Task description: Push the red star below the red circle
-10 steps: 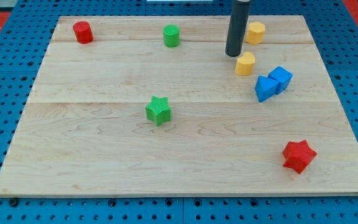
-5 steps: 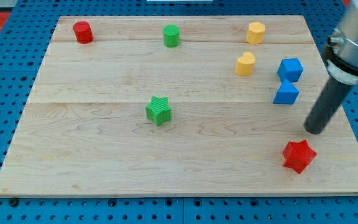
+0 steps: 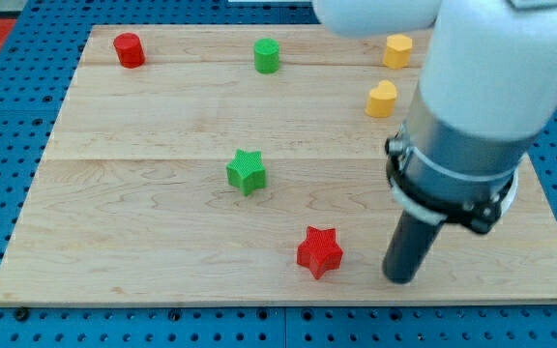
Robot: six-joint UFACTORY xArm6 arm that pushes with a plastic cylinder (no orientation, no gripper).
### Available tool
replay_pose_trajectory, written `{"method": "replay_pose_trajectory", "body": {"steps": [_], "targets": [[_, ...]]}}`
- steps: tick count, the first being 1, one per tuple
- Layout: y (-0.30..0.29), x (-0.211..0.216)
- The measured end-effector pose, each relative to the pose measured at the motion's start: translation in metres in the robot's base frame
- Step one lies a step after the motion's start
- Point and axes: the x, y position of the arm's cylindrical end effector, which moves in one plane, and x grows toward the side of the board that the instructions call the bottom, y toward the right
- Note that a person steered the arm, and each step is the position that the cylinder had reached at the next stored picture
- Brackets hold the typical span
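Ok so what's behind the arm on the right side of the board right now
Nothing shows there: the arm covers that part of the board, so any blocks behind it can't be seen. Beside it, two yellow blocks stay visible. My tip sits right of the red star.

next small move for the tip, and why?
Probably keep pushing toward the view's left. My tip sits just to the view's right of the red star, near the board's bottom edge, while the red circle is at the top left corner. The star needs to travel far left to end up below it.
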Motion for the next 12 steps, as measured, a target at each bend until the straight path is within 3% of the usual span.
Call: {"method": "replay_pose_trajectory", "body": {"steps": [1,2,3,4,5,7,9,12], "targets": [[-0.065,0.000],[-0.125,-0.026],[-0.107,-0.021],[-0.051,-0.003],[-0.026,-0.022],[-0.091,-0.060],[-0.245,-0.116],[-0.306,-0.166]]}}
